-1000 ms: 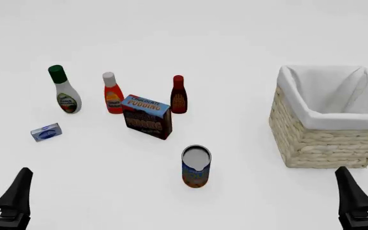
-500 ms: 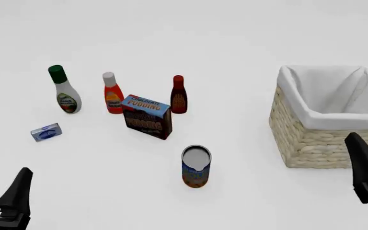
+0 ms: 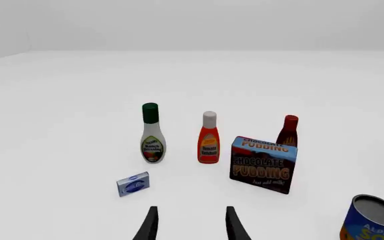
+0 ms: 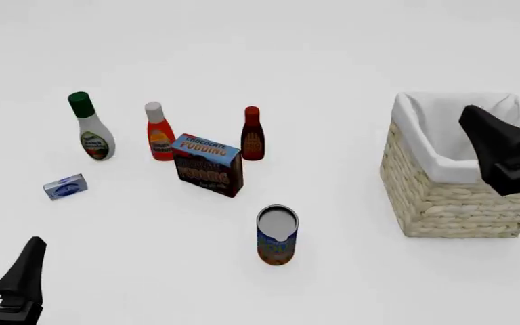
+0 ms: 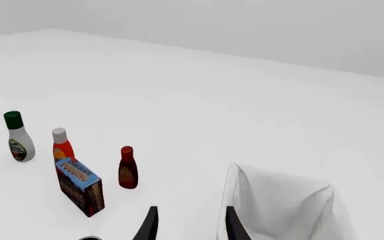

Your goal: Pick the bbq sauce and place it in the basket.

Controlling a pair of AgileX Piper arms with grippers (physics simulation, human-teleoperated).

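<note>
Nothing done yet — the sauce (image 4: pixel 252 133) stands untouched behind the pudding box (image 4: pixel 208 164), well left of the basket (image 4: pixel 441 196). My right gripper (image 4: pixel 513 128) hangs open and empty above the basket; left gripper (image 4: pixel 5 261) open, empty — all remains.

Simulated tabletop scene, featureless white table (image 4: pixel 351 40), groceries such as pudding box (image 4: pixel 208 164), no room.
</note>
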